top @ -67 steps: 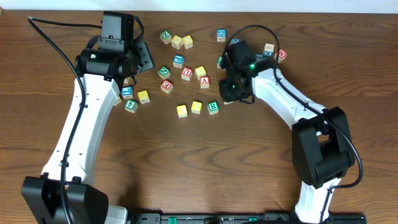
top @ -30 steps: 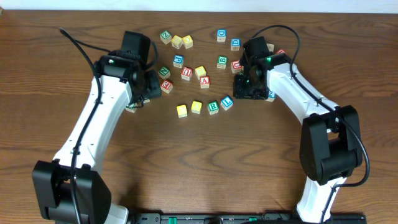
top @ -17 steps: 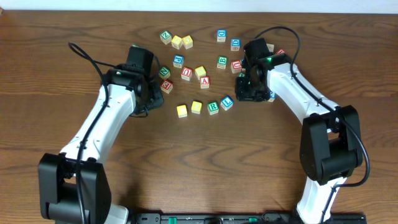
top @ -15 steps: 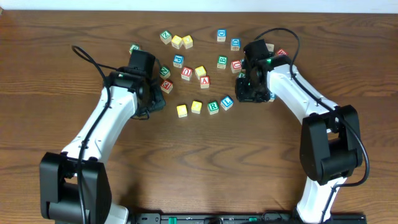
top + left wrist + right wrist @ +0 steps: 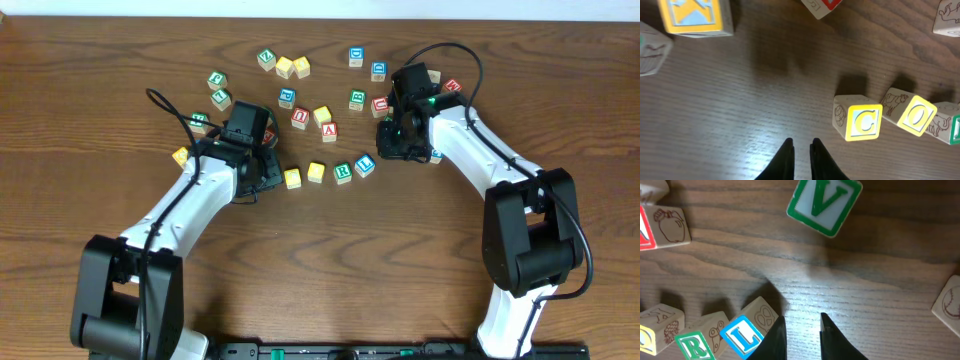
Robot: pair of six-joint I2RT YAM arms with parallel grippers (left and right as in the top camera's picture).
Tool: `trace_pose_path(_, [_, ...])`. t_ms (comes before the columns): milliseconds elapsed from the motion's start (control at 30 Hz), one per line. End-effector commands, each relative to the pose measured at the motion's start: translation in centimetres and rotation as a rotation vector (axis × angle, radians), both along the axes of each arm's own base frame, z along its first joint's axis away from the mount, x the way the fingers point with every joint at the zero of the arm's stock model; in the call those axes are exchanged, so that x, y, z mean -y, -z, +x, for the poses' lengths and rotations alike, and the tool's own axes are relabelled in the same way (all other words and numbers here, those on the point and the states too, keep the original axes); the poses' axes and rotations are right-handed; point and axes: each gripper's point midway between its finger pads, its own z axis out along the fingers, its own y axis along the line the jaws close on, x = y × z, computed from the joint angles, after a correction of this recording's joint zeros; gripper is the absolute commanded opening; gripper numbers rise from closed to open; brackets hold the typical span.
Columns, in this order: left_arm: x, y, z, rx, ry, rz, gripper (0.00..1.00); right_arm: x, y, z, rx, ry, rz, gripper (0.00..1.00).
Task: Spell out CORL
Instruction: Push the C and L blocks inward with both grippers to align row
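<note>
**CORL cubes in a row, both grippers empty**

The R cube (image 5: pixel 342 172) sits in a loose row. The O cube (image 5: pixel 316 172) is just beside it toward the left arm, with the C cube (image 5: pixel 292 178) beyond that. The L cube (image 5: pixel 365 164) is on R's other side, turned askew. The left gripper (image 5: pixel 801 142), fingers nearly shut on nothing, hangs past the C end. The right gripper (image 5: pixel 802 316), fingers slightly apart and empty, hangs just beyond L.

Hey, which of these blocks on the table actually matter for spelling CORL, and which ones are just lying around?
For the job: yellow C cube, yellow O cube, green R cube, blue L cube, lined up in a row.
Just lying about: green V cube, red A cube, blue cube at the far edge, other scattered cubes.
</note>
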Motion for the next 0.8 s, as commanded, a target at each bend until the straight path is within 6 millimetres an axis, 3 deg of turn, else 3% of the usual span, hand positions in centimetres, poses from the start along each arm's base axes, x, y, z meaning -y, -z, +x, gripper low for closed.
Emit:
trace_pose_path(0, [0.4, 2.0, -0.5, -0.058, -0.003, -0.018, 0.10, 0.4, 0.5, -0.2, -0.009, 0.006, -0.011, 0.16])
trace_pose_path(167, [1.1, 3.9, -0.3, -0.088, 0.007, -0.043, 0.09, -0.5, 0.5, -0.6, -0.009, -0.018, -0.012, 0.15])
trace_pose_path(300, [1.3, 3.9, -0.2, -0.080, 0.026, -0.051, 0.08, -0.4, 0.8, -0.8, -0.014, 0.052, -0.046, 0.06])
trace_pose_path(767, [3.0, 3.5, 0.6, -0.030, 0.074, -0.073, 0.08, -0.7, 2.0, -1.1, -0.010, 0.093, -0.030, 0.02])
